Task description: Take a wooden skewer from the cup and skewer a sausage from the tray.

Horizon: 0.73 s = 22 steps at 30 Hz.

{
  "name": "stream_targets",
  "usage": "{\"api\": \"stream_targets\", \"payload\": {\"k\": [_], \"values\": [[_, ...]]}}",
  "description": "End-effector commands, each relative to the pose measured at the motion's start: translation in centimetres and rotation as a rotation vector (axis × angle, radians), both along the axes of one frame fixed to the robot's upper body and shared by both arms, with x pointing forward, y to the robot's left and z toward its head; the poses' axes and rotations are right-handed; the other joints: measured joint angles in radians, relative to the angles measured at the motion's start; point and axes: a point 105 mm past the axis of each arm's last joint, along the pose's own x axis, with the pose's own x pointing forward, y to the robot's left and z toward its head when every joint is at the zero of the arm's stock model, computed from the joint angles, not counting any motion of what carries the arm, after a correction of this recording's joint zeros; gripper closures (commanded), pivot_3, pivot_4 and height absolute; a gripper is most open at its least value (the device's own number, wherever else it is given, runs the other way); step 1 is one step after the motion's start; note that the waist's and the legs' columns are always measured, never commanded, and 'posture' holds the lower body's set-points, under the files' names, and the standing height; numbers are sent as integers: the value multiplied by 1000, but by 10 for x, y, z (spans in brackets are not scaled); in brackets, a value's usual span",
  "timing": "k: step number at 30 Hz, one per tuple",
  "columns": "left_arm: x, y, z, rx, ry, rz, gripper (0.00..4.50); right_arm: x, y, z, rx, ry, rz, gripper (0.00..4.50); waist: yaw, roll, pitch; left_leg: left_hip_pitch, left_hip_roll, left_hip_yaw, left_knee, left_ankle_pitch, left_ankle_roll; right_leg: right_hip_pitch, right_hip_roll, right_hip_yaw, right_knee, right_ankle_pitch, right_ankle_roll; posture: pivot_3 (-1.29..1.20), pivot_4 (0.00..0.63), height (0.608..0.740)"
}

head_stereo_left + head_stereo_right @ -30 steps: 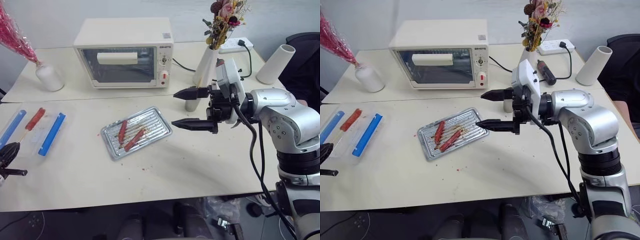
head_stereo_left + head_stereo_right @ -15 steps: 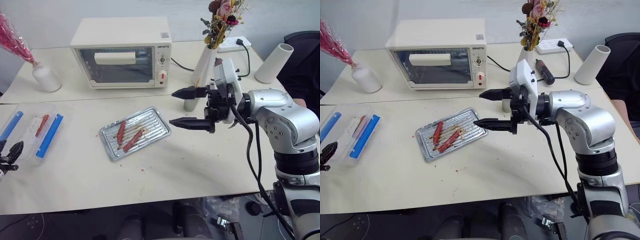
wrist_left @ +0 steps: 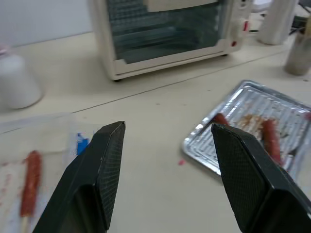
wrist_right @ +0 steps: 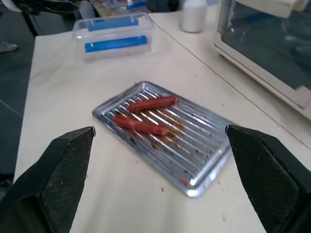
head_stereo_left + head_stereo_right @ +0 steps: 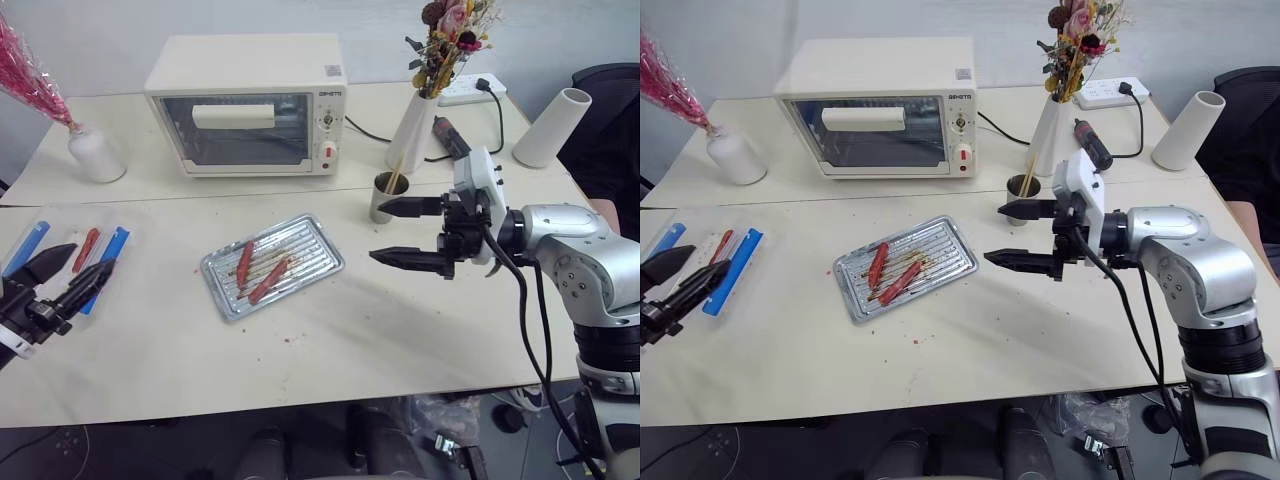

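The silver tray lies mid-table with two reddish-brown sausages on its ribbed bottom, also seen in the right wrist view as sausages. The grey cup stands right of the tray, several wooden skewers sticking up from it. My right gripper hovers open just right of the tray and in front of the cup, pointing left, with nothing between its fingers. My left gripper is open and empty at the table's left edge, over the clear box. The tray lies ahead of it.
A clear box with blue clips at the left holds a skewered sausage. A toaster oven stands at the back, a white flower vase behind the cup, a white cylinder far right and a small white bottle far left.
My left gripper has opened and risen into view, moving right over the clear box. My right arm has shifted right, uncovering the cup; its jaws stay open.
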Motion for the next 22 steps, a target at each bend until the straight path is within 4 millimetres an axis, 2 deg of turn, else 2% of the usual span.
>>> {"api": "stream_targets", "payload": {"k": [1, 5, 8, 22], "values": [[-10, -17, -3, 5, 7, -20, 1500, 2, -21, 7, -11, -56, -58, 0, -1, 0, 0, 0, 0, 1, 0, 0, 0, 0, 1, 1, 0, 0, 0, 0, 150, 740], [-22, -30, -32, 19, 93, -1, 1500, 6, -35, -3, -47, -51, -117, 0, 0, 0, 0, 2, 1, 3, 0, 0, 0, 0, 7, 3, 1, 0, 0, 0, 150, 740], [-25, -26, -51, 64, 132, 69, 1500, 9, -41, -10, -47, -38, -150, 0, 1, 0, 0, 2, 0, 4, 0, 0, 0, 1, 11, 3, 1, 0, 0, 0, 150, 740], [-14, -20, -52, 26, 43, 172, 1500, 13, -51, -19, -54, -40, -179, 0, 14, -1, 1, 2, -1, 4, 1, 2, 2, 2, 12, 2, 1, 0, 0, 0, 150, 740]]}}
